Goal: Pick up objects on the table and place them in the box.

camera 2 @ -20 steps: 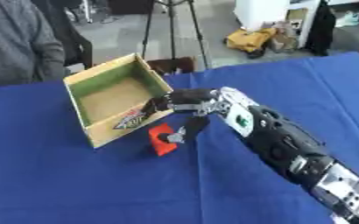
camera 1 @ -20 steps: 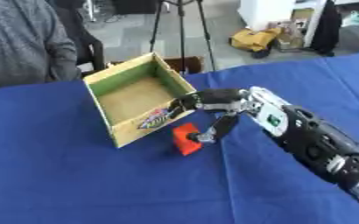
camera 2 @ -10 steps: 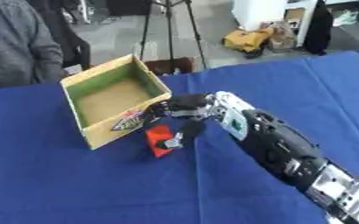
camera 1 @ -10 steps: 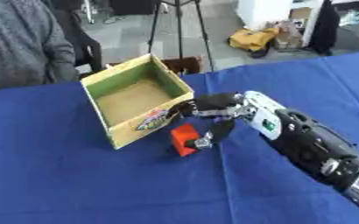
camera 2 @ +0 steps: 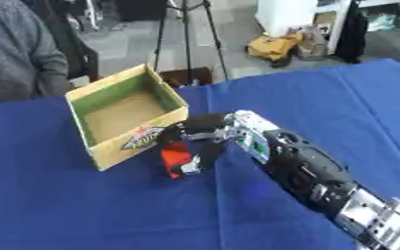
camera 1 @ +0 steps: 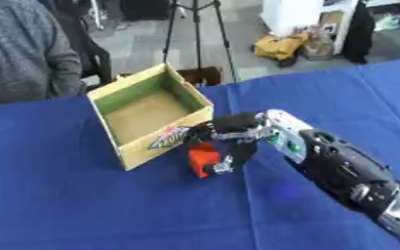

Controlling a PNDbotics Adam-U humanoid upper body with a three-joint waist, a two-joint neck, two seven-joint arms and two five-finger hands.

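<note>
Blue-clothed table (camera 1: 84, 210), cluttered room behind it. Right hand (camera 1: 234, 133) comes in from the lower right, fingers and thumb open either side of a small red object (camera 1: 203, 158) — object sits low at the cloth, whether touching it I can't tell. Just beside it, up and left, the open cardboard box (camera 1: 149, 121) — green inner walls, a sticker on its near wall. Left hand not seen.

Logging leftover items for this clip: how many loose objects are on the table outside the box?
1: a red object in front of the box, between the right hand's open fingers and thumb. The arm may hide others.
</note>
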